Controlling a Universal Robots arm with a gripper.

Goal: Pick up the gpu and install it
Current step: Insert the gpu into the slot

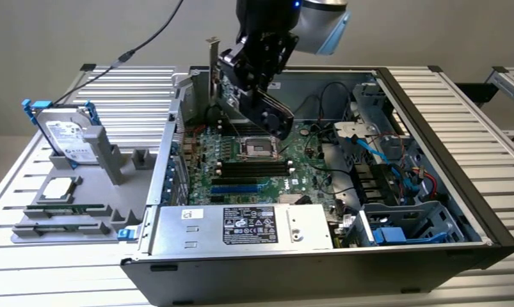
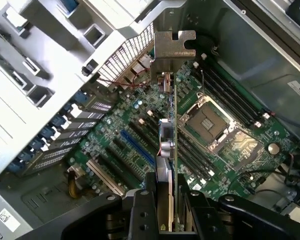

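Observation:
My gripper is shut on the gpu, holding it in the air over the back part of the open computer case. The card hangs tilted, its silver end bracket up near the case's rear wall. From the wrist, the gpu shows edge-on between my fingers, with the bracket at its far end. Below it lies the green motherboard with its expansion slots, among them a blue one. The card is above the board, apart from the slots.
The CPU socket and memory slots sit beside the card's path. Cables and a drive cage occupy the exterior view's right of the case, a power supply its front. A grey fixture with a hard drive stands outside.

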